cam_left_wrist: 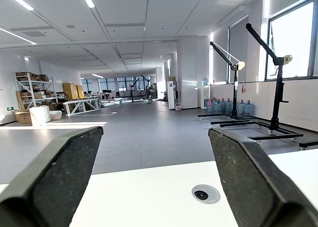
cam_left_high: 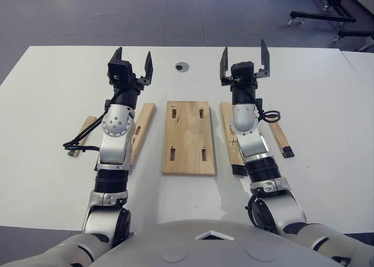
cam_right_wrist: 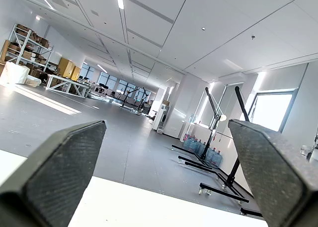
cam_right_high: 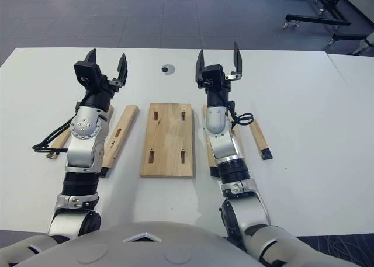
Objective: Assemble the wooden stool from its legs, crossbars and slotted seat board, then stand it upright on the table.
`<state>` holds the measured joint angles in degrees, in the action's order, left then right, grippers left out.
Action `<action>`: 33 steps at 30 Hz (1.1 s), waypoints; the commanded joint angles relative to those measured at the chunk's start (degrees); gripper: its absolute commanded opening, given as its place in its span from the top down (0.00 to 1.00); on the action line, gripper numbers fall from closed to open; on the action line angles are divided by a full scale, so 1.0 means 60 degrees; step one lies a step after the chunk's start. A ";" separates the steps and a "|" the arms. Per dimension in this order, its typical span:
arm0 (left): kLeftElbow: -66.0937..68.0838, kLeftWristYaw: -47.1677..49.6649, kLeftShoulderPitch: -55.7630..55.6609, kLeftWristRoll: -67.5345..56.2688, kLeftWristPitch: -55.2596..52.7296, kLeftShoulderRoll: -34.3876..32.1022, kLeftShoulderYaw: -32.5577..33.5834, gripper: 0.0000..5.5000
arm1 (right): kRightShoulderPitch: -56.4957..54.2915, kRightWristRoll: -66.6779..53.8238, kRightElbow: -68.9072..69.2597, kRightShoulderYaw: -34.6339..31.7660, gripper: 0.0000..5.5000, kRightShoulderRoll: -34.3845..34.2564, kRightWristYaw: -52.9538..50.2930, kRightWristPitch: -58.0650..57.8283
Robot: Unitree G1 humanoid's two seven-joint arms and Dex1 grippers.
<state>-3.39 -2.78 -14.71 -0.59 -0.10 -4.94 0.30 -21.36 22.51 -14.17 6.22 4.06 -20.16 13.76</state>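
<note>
— Where is the seat board?

— The seat board lies flat in the middle of the white bench, between the two arms. It is a pale wooden rectangle with four short slots, two toward the far end and two toward the robot.

— And the other wooden parts?

— They are all loose, with nothing joined. The left long piece lies near the board's left edge, partly hidden by the left arm. The left outer piece lies farther out on that side. The right long piece runs close beside the board's right edge under the right arm and has a dark cap on its near end. The right outer piece, also dark-tipped, lies beyond it at a slight angle.

— What about the pincers?

— The left pincer is spread wide and grips nothing. The right pincer is likewise released and empty. Both point toward the bench's far edge, beyond the far ends of the wood. A round port in the bench sits between them.
</note>
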 commanded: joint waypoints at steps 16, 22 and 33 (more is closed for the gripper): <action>-0.0047 0.0232 -0.0044 0.0627 0.0118 0.0010 -0.0113 0.29 | -0.0678 -0.0071 -0.0779 0.0072 0.18 -0.0012 0.0157 0.0251; -0.0183 0.0135 0.0109 0.0664 0.0115 0.0041 -0.0253 0.29 | -0.0613 -0.0308 -0.0824 0.0009 0.18 -0.0116 0.0265 0.0306; -0.0263 0.0375 0.0361 0.0675 -0.0068 0.0210 -0.0154 0.29 | -0.0444 -0.0263 -0.0688 0.0042 0.18 -0.0107 0.0424 0.0255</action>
<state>-4.34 -1.29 -13.09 3.12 0.35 -3.78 -1.18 -24.56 21.35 -18.86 6.43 3.63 -17.96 15.56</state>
